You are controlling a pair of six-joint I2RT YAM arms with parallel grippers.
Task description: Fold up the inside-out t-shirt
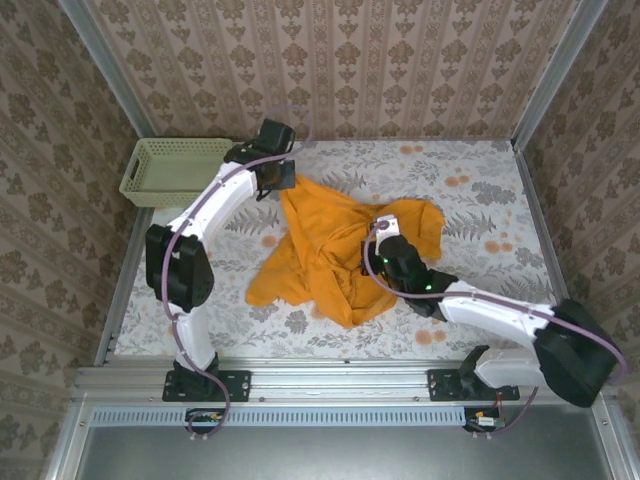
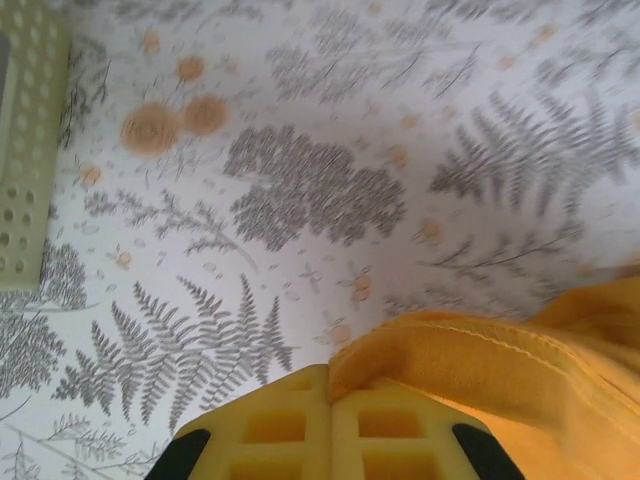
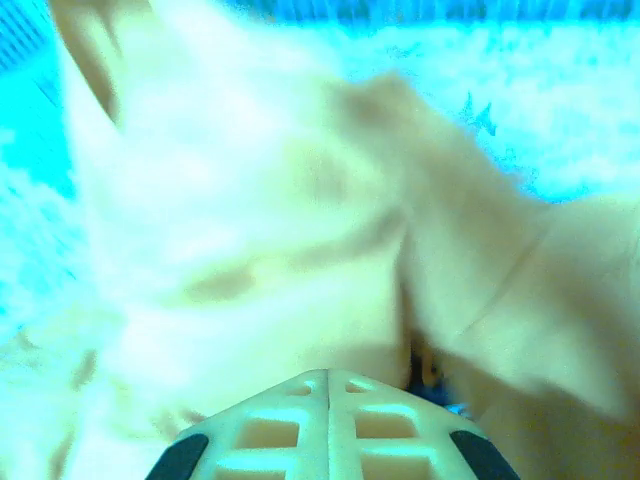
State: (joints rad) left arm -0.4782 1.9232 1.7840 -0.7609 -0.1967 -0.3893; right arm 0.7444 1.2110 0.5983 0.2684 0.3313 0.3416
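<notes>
So, from the top: the inside-out t-shirt [image 1: 330, 255] lies crumpled mid-counter [image 1: 480, 200]. The left claw [image 1: 277, 177] is at its far corner near the green basket [image 1: 165, 170], and the right claw [image 1: 385, 247] is down on its middle. Left wrist: fingers pressed together, pinching the shirt's hemmed edge. Right wrist is blurry: fingers closed, fabric right at the tips, can't tell if any's caught.

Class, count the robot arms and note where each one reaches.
2. The left arm reaches to the far corner of the t-shirt, near the green basket; the right arm stretches from the right to its middle.
</notes>
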